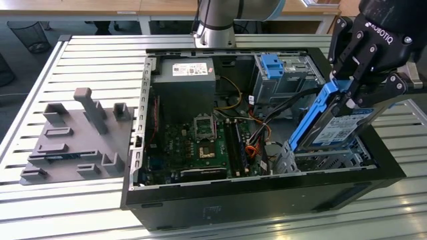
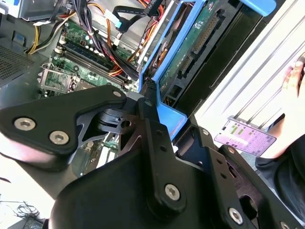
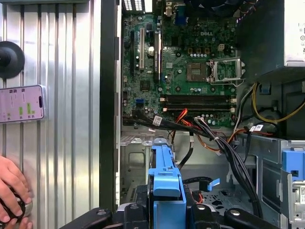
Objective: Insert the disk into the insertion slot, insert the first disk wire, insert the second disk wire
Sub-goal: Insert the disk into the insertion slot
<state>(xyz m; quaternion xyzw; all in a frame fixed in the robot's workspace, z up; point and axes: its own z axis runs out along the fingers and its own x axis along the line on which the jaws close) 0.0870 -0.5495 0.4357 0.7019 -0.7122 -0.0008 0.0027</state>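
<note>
Within the open case [image 1: 153,125], the wires [image 1: 253,148] lie loose; I judge neither is plugged in. Rightward, my claw [image 1: 353,95] grips the disk [image 1: 333,122], tilted, its lower end at the insertion slot [image 1: 327,160], not seated.

White lettering runs down the black body of my tool [image 1: 360,97]; the disk [image 1: 337,127] it grips bears a white-and-blue printed label. A white sticker sits on the power supply [image 1: 183,85], a small white logo on the motherboard [image 3: 190,67]. The text on the phone [image 3: 21,103] is too small to read
</note>
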